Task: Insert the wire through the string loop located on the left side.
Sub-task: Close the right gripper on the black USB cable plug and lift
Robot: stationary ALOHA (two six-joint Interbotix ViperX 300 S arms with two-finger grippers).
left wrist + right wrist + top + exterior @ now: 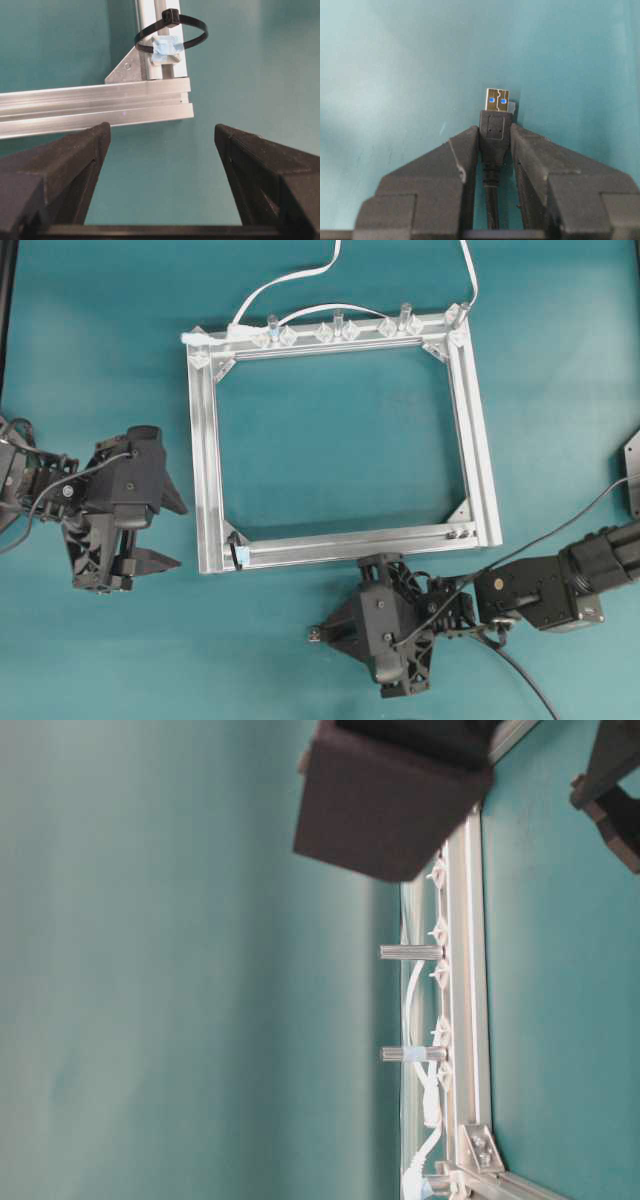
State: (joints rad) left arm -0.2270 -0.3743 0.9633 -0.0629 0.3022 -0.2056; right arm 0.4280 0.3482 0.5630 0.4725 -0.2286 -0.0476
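Wire: I have its dark plug pinched between the right gripper fingers, metallic tip sticking out past the fingertips over bare teal table. Cable runs back between the fingers. Jaws narrowed onto the plug body, contact on both sides. In the overhead view that gripper sits just below the bottom rail of the aluminium frame, tip pointing left.

String loop: thin black loop on a pale blue base, mounted at the frame's bottom-left corner. Well apart from the plug.

Left gripper: jaws spread wide, holding nothing, loop visible straight ahead past the rail. It sits left of the frame.

White flat cable runs along the top rail through the clear clips.
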